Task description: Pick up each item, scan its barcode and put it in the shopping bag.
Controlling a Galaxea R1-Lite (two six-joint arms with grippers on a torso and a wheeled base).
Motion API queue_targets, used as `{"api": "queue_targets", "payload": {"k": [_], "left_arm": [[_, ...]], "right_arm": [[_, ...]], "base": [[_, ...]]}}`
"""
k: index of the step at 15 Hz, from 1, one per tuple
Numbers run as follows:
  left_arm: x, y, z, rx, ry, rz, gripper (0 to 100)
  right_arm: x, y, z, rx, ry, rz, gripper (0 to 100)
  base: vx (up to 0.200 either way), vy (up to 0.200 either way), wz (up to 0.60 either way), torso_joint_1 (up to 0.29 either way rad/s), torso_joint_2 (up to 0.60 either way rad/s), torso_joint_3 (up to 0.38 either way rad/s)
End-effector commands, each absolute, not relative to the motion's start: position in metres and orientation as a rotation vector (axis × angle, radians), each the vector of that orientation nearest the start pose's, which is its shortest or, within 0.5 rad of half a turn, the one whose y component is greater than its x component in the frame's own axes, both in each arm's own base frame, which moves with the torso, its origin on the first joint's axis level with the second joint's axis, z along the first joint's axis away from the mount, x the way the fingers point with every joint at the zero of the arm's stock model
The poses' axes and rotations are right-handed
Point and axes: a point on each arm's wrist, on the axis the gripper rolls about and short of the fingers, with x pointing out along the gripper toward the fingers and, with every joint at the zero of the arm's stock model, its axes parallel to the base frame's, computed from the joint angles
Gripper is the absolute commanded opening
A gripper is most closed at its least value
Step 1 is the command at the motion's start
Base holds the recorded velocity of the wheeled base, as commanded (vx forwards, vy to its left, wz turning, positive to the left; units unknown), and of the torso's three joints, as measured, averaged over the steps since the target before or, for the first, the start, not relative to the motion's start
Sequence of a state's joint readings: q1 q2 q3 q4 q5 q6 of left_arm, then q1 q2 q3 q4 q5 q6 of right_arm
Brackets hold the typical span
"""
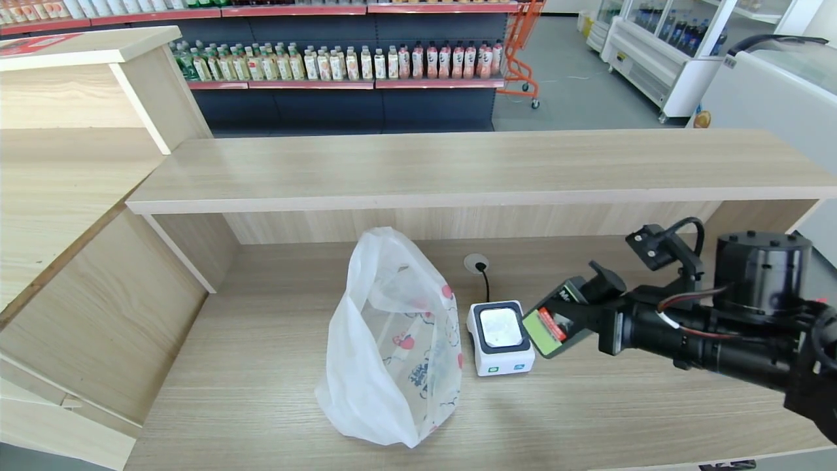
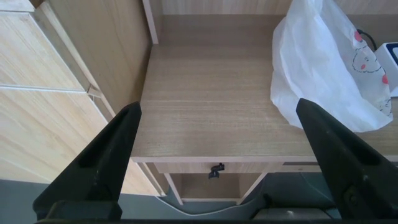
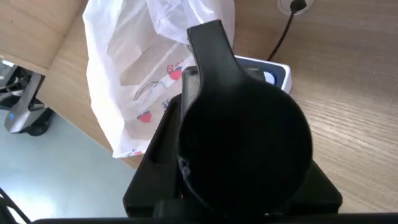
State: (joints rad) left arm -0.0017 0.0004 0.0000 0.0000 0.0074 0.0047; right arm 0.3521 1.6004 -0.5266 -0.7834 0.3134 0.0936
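A white plastic shopping bag [image 1: 386, 340] with red and blue prints stands open on the wooden counter [image 1: 261, 392]. Just right of it sits the white barcode scanner [image 1: 500, 337], its glass window facing up. My right gripper [image 1: 574, 313] is shut on a dark package [image 1: 548, 325] with a green and red label, held tilted just right of the scanner and slightly above it. In the right wrist view the dark package [image 3: 242, 143] blocks much of the bag [image 3: 130, 81] and the scanner [image 3: 273, 71]. My left gripper [image 2: 219, 111] is open and holds nothing, off the counter's front edge, with the bag [image 2: 323, 62] ahead.
A raised wooden ledge [image 1: 471, 170] runs along the back of the counter, with side panels [image 1: 111, 314] on the left. The scanner's cable [image 1: 485, 284] leads to a grommet [image 1: 476, 263]. Bare counter lies left of the bag and in front of the scanner.
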Motion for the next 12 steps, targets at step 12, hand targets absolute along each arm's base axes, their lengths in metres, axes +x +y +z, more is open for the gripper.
{"api": "queue_targets", "payload": {"k": [12], "left_arm": [[-0.0228,0.0002,0.0755,0.005,0.0,0.006,100]], "right_arm": [[0.2057,0.0782,0.1512,0.142,0.338,0.62,0]], "base": [[-0.067,0.0,0.0,0.003,0.0,0.0]]}}
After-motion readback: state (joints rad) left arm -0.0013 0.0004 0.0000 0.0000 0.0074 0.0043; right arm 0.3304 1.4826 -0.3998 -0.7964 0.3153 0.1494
